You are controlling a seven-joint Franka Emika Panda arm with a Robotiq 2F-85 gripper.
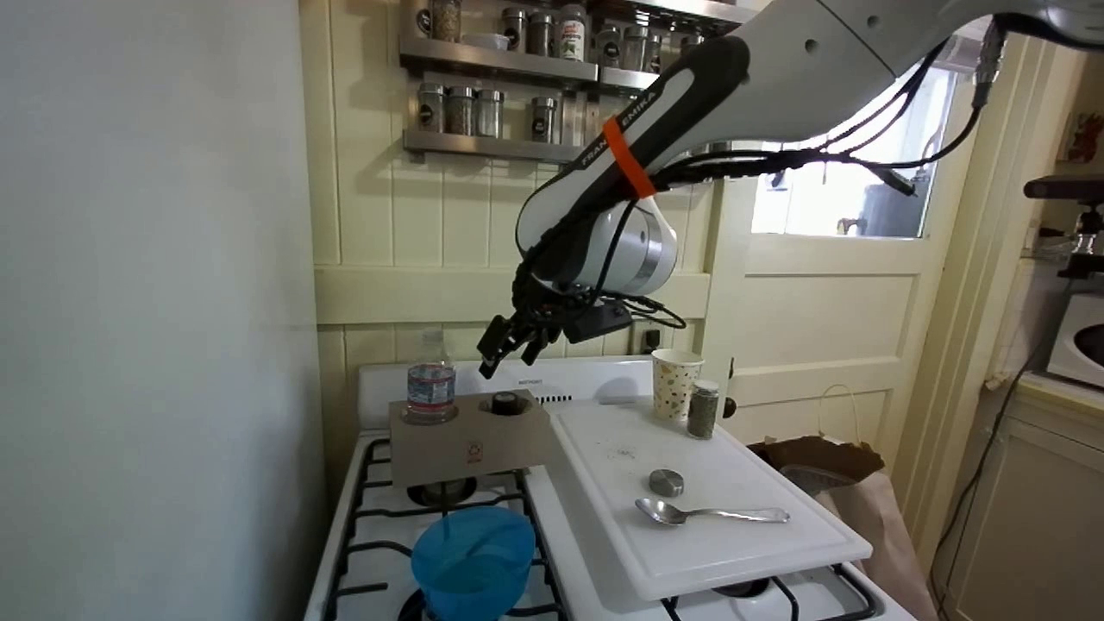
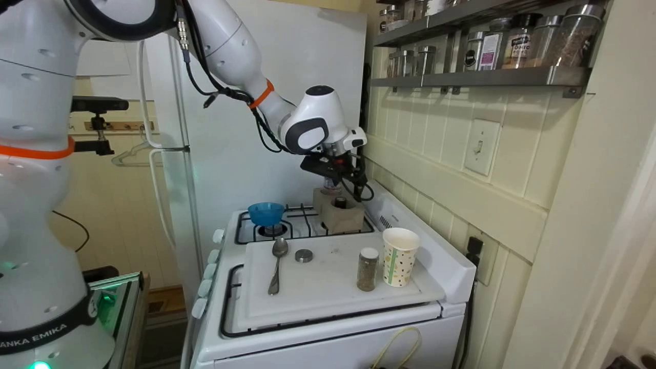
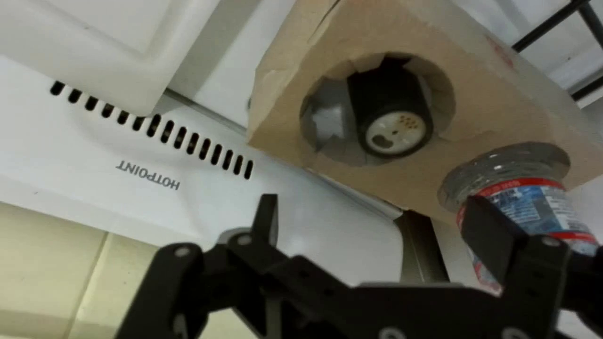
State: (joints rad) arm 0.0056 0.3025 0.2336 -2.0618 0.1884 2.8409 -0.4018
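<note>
The black shaker sits in a big hole in the brown box, w/ a gap on one side; can't tell if it leans. The bottle stands in the next hole, nr the hand. The hand hangs up over the box, fingers wide apart, w/ nothing in its grip. One finger crosses in front of the bottle in the wrist view; can't tell if they touch.

So far, I'd say: shaker & bottle are both in their holes, neither held. Shaker top is bare, & a metal cap lies loose on the white board; dunno whose.

In the way: bottle is v. close, so it may get a bump; also the stove's back panel.

Other stuff: blue bowl in front of the box; spoon, spice jar & paper cup on the board, well apart from the hand.
</note>
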